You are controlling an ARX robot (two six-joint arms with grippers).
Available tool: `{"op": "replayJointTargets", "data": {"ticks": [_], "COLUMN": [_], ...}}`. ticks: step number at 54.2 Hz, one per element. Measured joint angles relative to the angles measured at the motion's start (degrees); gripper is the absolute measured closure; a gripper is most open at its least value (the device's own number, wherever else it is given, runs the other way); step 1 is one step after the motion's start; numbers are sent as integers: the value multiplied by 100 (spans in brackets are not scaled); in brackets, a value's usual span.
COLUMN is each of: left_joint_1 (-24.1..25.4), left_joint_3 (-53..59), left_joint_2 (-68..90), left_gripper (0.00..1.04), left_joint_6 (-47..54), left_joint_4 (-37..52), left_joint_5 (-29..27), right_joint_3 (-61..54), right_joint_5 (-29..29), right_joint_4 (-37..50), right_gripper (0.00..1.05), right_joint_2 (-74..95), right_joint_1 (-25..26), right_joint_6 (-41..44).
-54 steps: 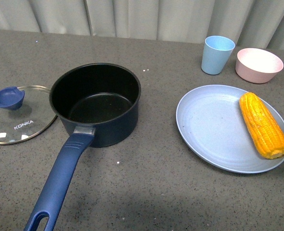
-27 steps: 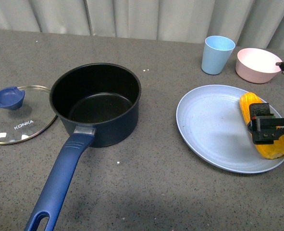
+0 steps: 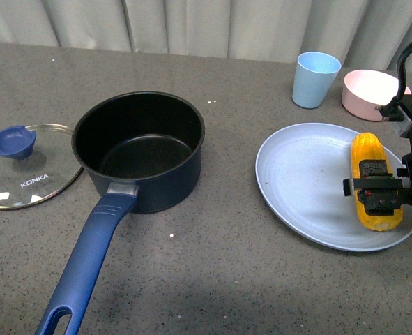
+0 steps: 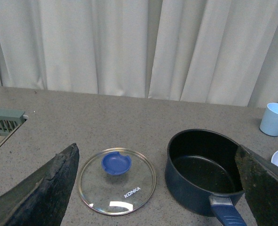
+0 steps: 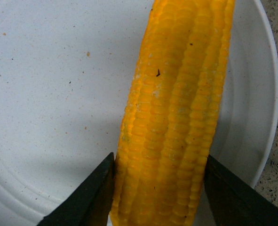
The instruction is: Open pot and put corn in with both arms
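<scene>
The dark navy pot [image 3: 139, 150] stands uncovered left of centre on the grey table, its black inside bare and its long blue handle [image 3: 87, 262] pointing toward me. Its glass lid [image 3: 24, 164] marked KONKA lies flat on the table just left of it, blue knob up. The yellow corn [image 3: 374, 180] lies on the pale blue plate [image 3: 303, 185] at the right. My right gripper [image 3: 376, 194] is shut on the corn, one finger pressed to each side of the cob [image 5: 176, 117]. My left gripper [image 4: 157, 188] is open, held back on the near side of the lid [image 4: 116, 180] and pot [image 4: 202, 169].
A pale blue cup [image 3: 316, 79] and a pink bowl [image 3: 374, 94] stand behind the plate at the back right. A curtain hangs along the table's far edge. In the left wrist view, a grey-green grille [image 4: 2, 120] lies at the table's far left.
My right arm came in from the right, dropped onto the plate and shut on the corn, which turned a little straighter. Pot, lid and left arm have not moved.
</scene>
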State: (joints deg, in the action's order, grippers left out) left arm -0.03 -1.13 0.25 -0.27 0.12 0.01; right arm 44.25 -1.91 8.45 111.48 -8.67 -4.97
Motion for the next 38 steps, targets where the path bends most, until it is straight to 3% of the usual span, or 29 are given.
{"op": "replayJointTargets", "data": {"ticks": [16, 26, 38], "left_joint_1": [0, 0, 0], "left_joint_3": [0, 0, 0], "left_joint_2": [0, 0, 0], "left_gripper": [7, 7, 7], "left_joint_6": [0, 0, 0], "left_joint_4": [0, 0, 0], "left_joint_5": [0, 0, 0], "right_joint_3": [-17, 262, 1169], "right_joint_5": [90, 1075, 1521], "right_joint_4": [127, -94, -509], "right_gripper": [82, 88, 90], "right_joint_2": [-330, -826, -710], "right_joint_1": [-87, -352, -935], "right_joint_6": [448, 933, 942]}}
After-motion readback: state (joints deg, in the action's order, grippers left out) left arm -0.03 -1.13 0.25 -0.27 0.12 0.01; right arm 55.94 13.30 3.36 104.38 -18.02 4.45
